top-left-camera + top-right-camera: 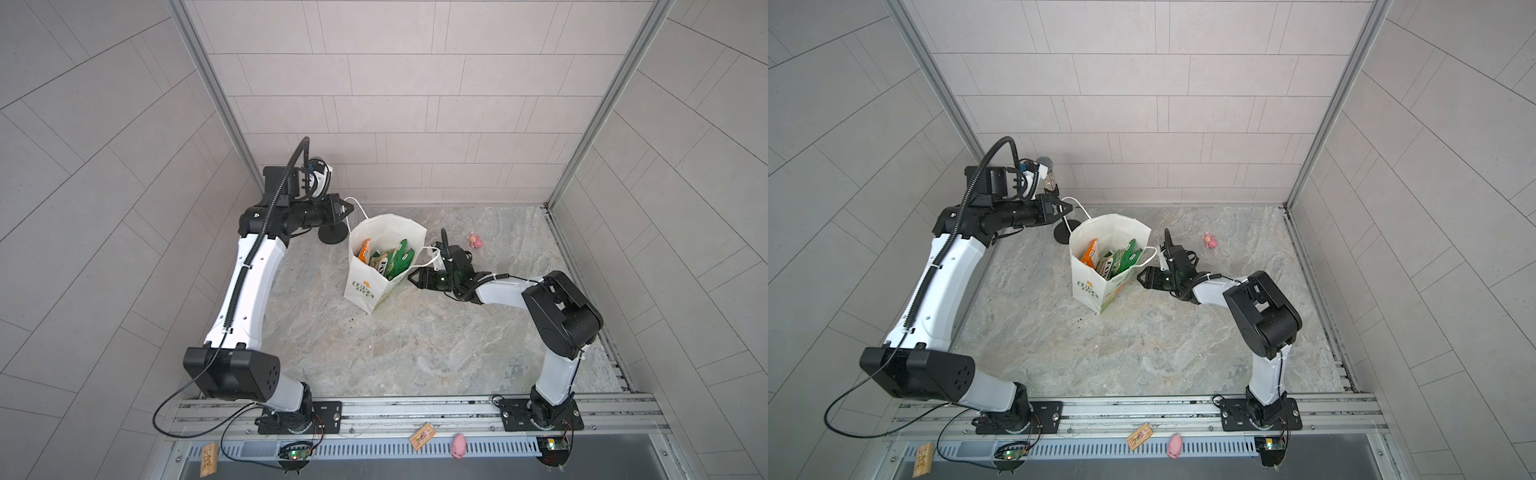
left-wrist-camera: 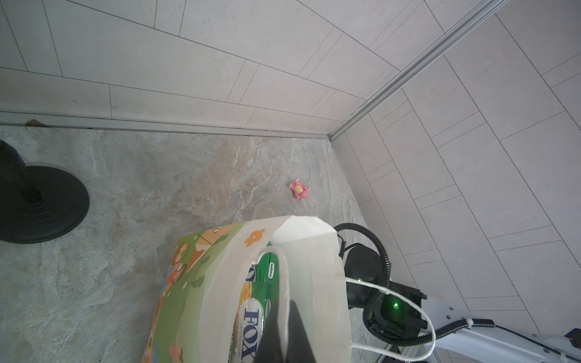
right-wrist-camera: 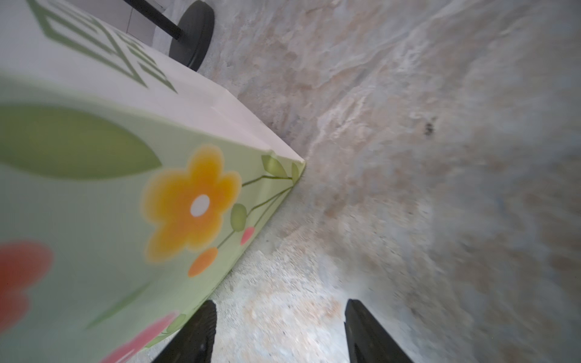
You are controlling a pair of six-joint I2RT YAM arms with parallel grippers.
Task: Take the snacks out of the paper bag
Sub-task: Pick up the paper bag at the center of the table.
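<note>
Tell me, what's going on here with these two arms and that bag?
Two robot arms are working on a white paper bag standing upright on the stone table. The left gripper is shut on one cord handle at the bag's far rim. The right gripper sits low beside the bag's flowered side, jaws open, holding nothing. The snacks show inside the bag's open mouth; none lies on the table yet.

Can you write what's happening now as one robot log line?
left gripper: shut on cord handle | right gripper: open beside paper bag | snacks: inside bag
</note>
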